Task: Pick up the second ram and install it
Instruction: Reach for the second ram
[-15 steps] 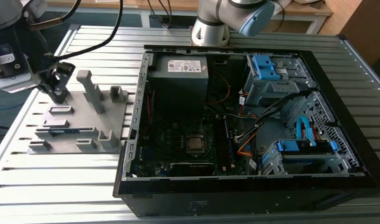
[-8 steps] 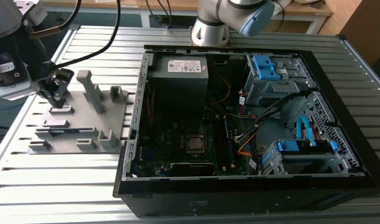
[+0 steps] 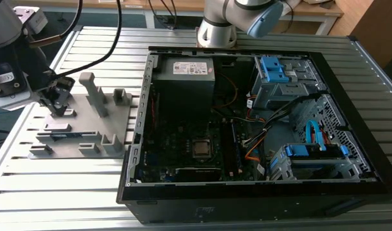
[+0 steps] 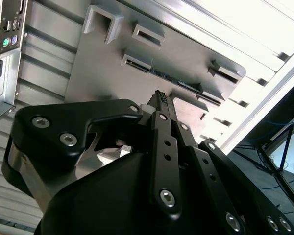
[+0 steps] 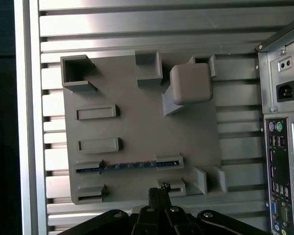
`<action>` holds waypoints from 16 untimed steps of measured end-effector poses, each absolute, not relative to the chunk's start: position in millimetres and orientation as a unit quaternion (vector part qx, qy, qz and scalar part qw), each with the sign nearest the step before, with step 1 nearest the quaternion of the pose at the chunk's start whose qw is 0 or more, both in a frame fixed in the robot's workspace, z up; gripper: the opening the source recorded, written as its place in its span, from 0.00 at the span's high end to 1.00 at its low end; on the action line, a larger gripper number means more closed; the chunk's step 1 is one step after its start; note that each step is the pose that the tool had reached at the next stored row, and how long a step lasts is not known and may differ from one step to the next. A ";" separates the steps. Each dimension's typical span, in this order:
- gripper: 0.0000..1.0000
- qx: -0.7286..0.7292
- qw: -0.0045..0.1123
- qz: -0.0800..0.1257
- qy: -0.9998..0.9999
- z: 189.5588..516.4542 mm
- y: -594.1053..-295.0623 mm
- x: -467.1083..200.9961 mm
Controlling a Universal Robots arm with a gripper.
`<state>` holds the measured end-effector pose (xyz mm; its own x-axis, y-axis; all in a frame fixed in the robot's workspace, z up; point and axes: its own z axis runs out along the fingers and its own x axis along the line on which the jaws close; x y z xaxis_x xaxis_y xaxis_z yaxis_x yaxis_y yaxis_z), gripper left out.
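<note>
The second ram (image 5: pixel 127 166) stands on edge as a thin blue-green strip, held between two slotted holders on the grey fixture plate (image 5: pixel 137 127). The ram (image 4: pixel 172 81) shows the same way in both wrist views, and in the exterior view the ram (image 3: pixel 61 136) is a dark line low on the plate. My gripper (image 5: pixel 157 192) hangs above the plate, a short way off the ram's long side and over the neighbouring pair of holders. Its fingers (image 4: pixel 159 100) are pressed together with nothing between them. In the exterior view my gripper (image 3: pixel 57 107) is at the plate's far left.
An open computer case (image 3: pixel 135 144) lies at the exterior view's right of the plate, with its motherboard (image 3: pixel 183 144) and long memory slots (image 3: pixel 232 144) exposed. A tall grey post (image 3: pixel 96 94) and several blocks rise from the plate. Black cables hang above the arm. Everything rests on a slatted metal table (image 3: pixel 55 192).
</note>
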<state>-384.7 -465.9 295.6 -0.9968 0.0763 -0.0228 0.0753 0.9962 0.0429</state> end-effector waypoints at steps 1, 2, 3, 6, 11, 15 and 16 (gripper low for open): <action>0.90 0.038 0.012 0.021 0.999 294.3 -466.4 -385.2; 0.90 0.038 0.012 0.021 0.999 293.0 -466.8 -385.9; 0.90 0.038 0.012 0.021 0.999 291.8 -467.3 -386.5; 0.90 0.038 0.012 0.021 0.999 288.0 -468.7 -388.2; 0.90 0.038 0.012 0.021 0.999 281.0 -471.6 -390.6; 0.90 0.038 0.012 0.021 0.999 274.0 -475.3 -392.1; 0.90 0.038 0.012 0.021 0.999 272.2 -475.5 -392.2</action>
